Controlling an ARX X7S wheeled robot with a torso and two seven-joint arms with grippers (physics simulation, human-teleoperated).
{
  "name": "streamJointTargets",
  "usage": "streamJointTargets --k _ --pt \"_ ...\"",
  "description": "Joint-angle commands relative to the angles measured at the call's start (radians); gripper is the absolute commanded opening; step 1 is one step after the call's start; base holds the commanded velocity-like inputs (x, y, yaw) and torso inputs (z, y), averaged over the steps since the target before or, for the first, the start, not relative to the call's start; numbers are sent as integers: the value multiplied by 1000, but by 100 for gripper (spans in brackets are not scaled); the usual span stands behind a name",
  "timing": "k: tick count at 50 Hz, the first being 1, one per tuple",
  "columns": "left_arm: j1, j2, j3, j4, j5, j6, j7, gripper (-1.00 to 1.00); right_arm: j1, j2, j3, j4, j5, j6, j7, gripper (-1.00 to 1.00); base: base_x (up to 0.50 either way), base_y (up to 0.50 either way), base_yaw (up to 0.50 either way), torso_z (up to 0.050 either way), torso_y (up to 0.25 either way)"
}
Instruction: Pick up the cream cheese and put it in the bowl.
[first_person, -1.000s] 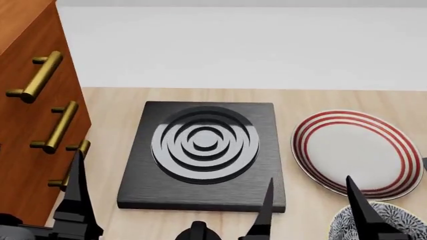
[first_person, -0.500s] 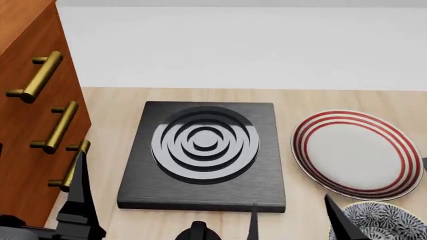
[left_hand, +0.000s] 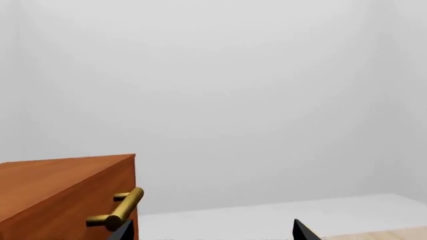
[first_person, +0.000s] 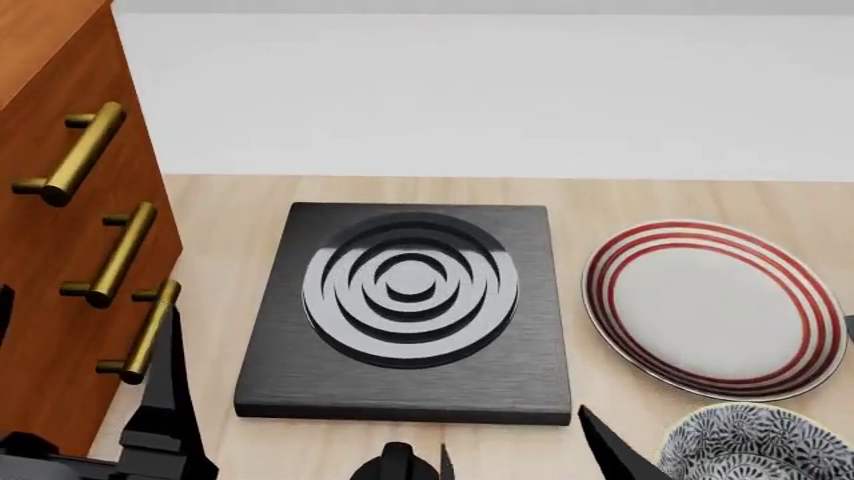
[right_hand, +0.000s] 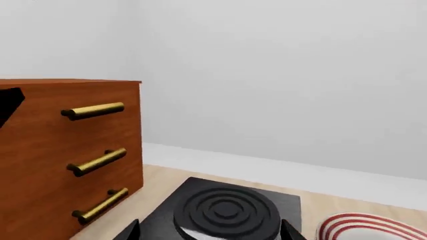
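The wooden table (first_person: 214, 210) carries the hob (first_person: 407, 310), the striped plate (first_person: 714, 305) and, near right, the bowl (first_person: 761, 445). I see no cream cheese. My right pincer (first_person: 527, 462) lies nearest the bowl, tips apart, empty; the left pincer (left_hand: 210, 231) likewise.

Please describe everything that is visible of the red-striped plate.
The plate is round, flat and white, like glazed ceramic, with several thin red rings around its rim. It lies level on the light wooden table, to the right of the black stove plate and just behind the patterned bowl. Nothing lies on it. The right wrist view shows only its edge.
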Motion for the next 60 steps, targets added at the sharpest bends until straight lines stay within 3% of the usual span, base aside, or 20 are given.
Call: streamJointTargets --k 1,36,60 --pt "-8 -2 8 -7 -9 -3 3 100 21 17 -37 -6 32 30 -35 100 0 0 0 0 0" --pt "5 -12 19 -25 3 22 -19 100 19 54 -190 6 -64 90 -77 100 0 0 0 0 0" --pt "-2 -21 28 -17 -7 13 -22 100 29 56 -208 48 -83 129 -52 100 0 0 0 0 0"
